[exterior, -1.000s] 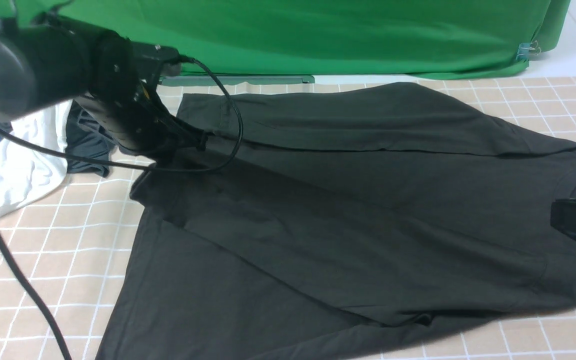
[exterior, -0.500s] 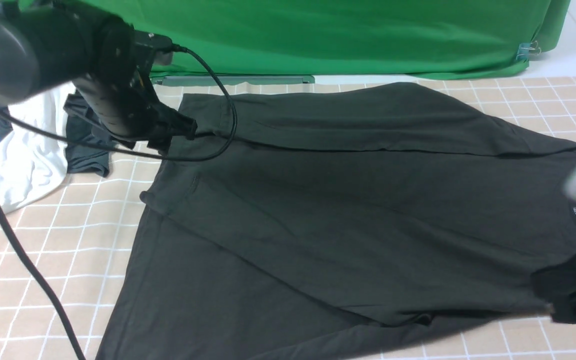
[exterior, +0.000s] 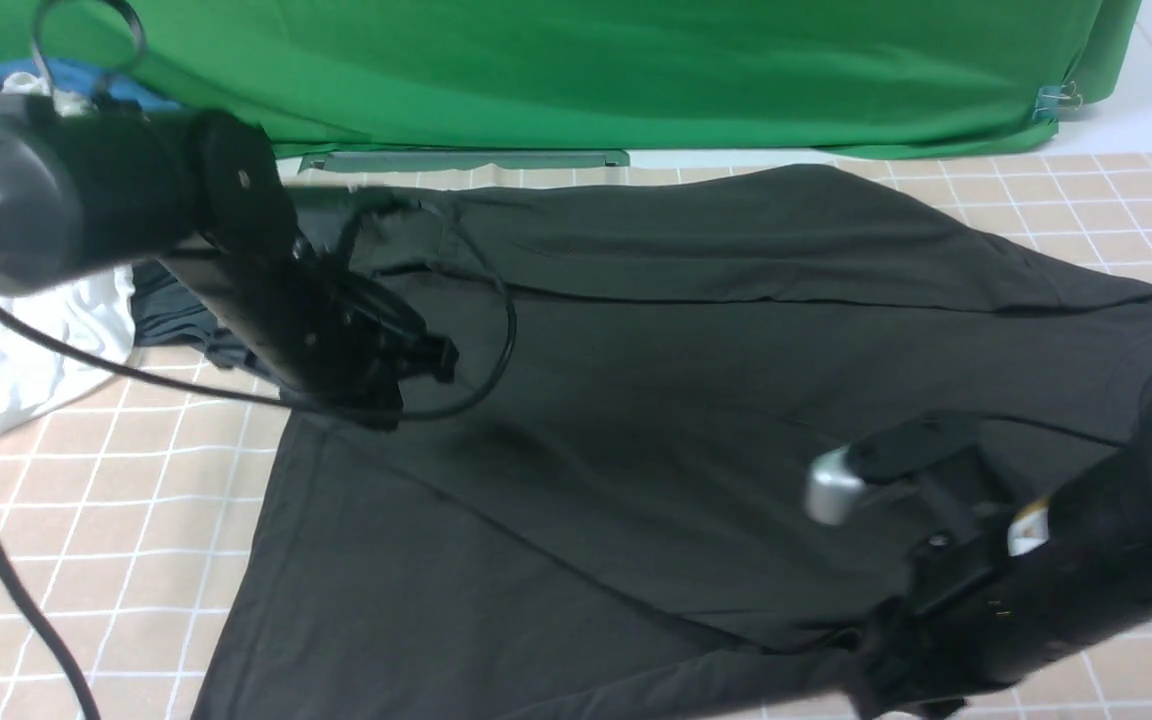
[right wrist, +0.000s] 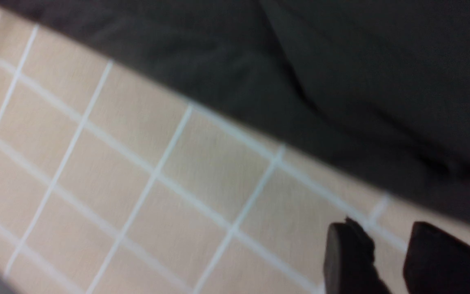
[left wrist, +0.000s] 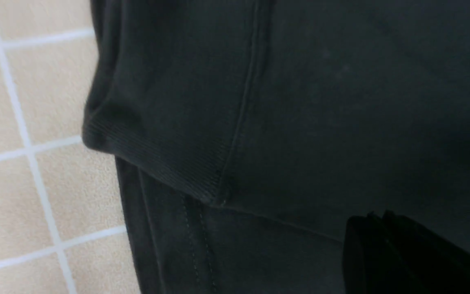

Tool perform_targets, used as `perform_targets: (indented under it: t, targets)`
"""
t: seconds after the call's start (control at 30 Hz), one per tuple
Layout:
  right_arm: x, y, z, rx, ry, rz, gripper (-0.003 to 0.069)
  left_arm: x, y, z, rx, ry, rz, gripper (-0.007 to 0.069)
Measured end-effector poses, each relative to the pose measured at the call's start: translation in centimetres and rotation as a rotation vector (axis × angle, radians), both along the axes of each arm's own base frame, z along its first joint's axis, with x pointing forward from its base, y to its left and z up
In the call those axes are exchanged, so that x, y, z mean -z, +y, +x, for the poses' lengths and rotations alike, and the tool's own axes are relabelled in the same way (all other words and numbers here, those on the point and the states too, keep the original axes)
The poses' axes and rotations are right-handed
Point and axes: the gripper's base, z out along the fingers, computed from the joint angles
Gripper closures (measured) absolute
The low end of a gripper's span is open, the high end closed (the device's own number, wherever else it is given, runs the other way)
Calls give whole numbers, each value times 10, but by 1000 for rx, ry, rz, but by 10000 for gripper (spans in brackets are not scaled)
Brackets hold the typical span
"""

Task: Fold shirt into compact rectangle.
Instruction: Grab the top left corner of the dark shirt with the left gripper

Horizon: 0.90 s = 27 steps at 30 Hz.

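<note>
The black shirt (exterior: 696, 400) lies spread across the checked table (exterior: 86, 500), with one side folded over its middle. Its logo and neck label do not show. My left gripper (exterior: 436, 358) sits low over the shirt's left part. In the left wrist view its fingertips (left wrist: 371, 218) are pressed together beside a ribbed sleeve cuff (left wrist: 157, 159), and nothing shows between them. My right gripper (exterior: 876, 685) hovers at the shirt's near right edge. The right wrist view shows this gripper (right wrist: 386, 241) open above bare tablecloth, just off the shirt's edge (right wrist: 341, 155).
A white garment (exterior: 26, 370) and a smaller dark teal garment (exterior: 176, 315) lie at the far left, with something blue (exterior: 86, 75) behind them. A green backdrop (exterior: 636, 70) closes off the back. The left arm's cable (exterior: 481, 385) loops over the shirt.
My left gripper has shifted right and toward me, further onto the shirt. My right arm has swung in from the right edge to the shirt's near edge, now hiding the neck label.
</note>
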Motion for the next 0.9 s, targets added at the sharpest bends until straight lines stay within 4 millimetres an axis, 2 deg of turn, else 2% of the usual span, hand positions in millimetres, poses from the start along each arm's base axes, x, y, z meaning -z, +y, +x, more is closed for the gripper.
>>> perform_targets:
  t: [0.23,0.9]
  targets:
    - [18,6,14,50,-68,-35,379,13,-1,5,-5,2,4,608]
    - [16,4,25,85,-190,-55,378,13,-1,5,2,-6,5,606]
